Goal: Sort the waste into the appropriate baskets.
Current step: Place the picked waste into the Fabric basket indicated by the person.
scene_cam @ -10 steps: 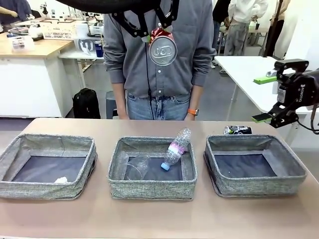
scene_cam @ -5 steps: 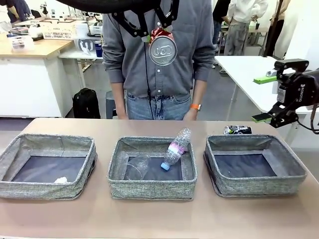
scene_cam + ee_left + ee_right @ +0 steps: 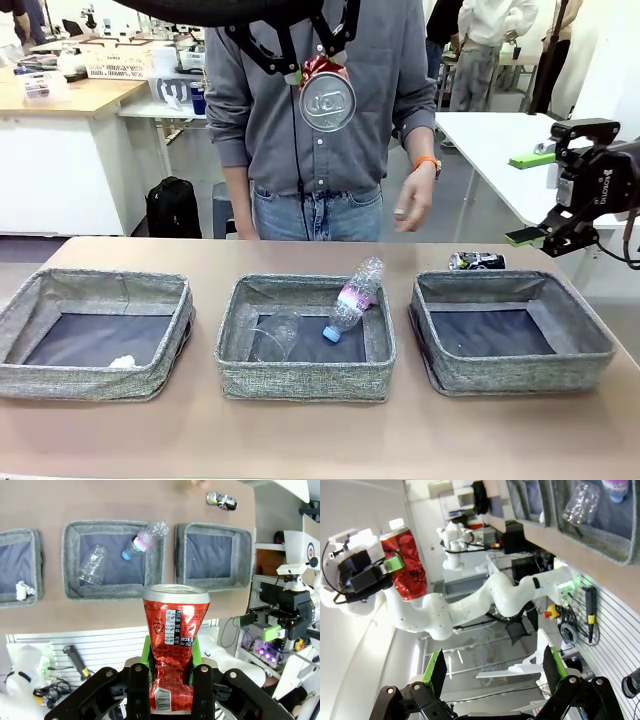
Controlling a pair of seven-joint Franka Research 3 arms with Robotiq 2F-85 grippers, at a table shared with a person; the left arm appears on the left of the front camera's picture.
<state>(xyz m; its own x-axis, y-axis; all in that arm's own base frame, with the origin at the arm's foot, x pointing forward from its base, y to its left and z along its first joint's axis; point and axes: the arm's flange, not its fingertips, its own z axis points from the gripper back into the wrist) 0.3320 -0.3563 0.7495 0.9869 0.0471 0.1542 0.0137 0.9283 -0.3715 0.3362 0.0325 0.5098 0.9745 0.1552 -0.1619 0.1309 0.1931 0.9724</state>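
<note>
**Red can held high, the bare basket likely its home**

The left gripper (image 3: 170, 664) is up high, jaws clamped on the dented waist of the red can (image 3: 175, 625), rim pointing toward the front camera. In the front view the can hangs at 12 o'clock above the middle basket (image 3: 300, 382). That basket holds the clear plastic bottle (image 3: 350, 298), leaning on its far rim, and the clear plastic cup (image 3: 275, 335). The small white paper ball (image 3: 122, 362) sits in the left basket (image 3: 90, 382). The right basket (image 3: 520, 375) shows only its navy bottom, so metal looks bound for there.

To do this well, I'd carry the can toward 3 o'clock until it is square over that navy bottom. Then drop low before the jaws part, since a crushed can let go from this height could bounce out.

Two things to watch. The right gripper (image 3: 528, 197) idles at 3 o'clock, jaws apart and nothing in them. And the person's hand (image 3: 413, 203) hovers at about 11 o'clock from the dark can (image 3: 476, 261), which lies on the counter just beyond the right basket's far rim.
</note>
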